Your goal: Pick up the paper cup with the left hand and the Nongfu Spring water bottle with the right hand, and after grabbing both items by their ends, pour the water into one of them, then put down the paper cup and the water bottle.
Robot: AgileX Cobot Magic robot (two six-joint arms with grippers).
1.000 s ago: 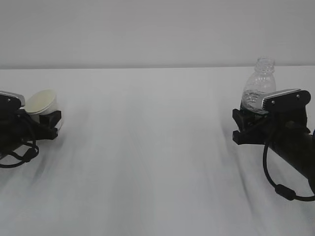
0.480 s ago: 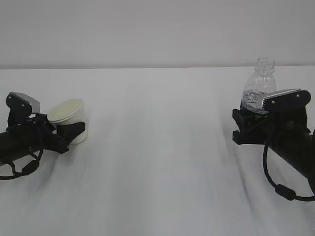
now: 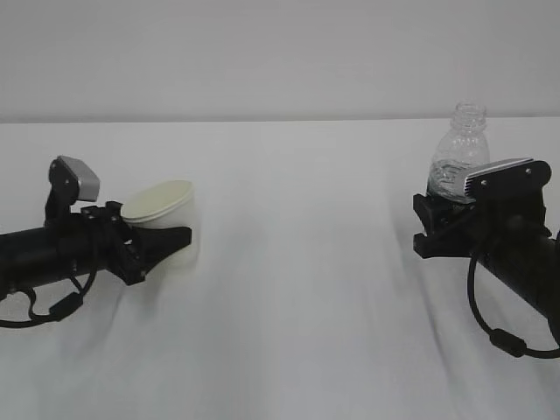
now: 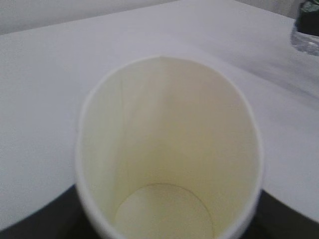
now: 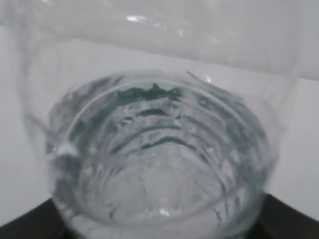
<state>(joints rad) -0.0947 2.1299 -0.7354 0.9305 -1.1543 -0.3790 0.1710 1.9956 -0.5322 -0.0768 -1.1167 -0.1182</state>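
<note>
The white paper cup (image 3: pixel 171 206) is tilted, mouth up and towards the camera, low over the table at the left. My left gripper (image 3: pixel 178 239) is shut on its lower part. The left wrist view looks straight into the cup (image 4: pixel 169 144), which is pale cream inside, with dark fingers (image 4: pixel 45 219) at both lower corners. At the right, the clear Nongfu Spring water bottle (image 3: pixel 460 150) stands upright and uncapped in my right gripper (image 3: pixel 435 220), shut on its lower body. Water (image 3: pixel 450 176) shows through the plastic. The bottle (image 5: pixel 159 149) fills the right wrist view.
A white cloth covers the table (image 3: pixel 297 315), and a pale wall rises behind its far edge. The bottle's base (image 4: pixel 306 31) shows at the top right of the left wrist view. A wide stretch of cloth lies between the two arms.
My left arm has carried the paper cup to the right, from the left edge towards the middle. The right arm and the bottle have not moved.
</note>
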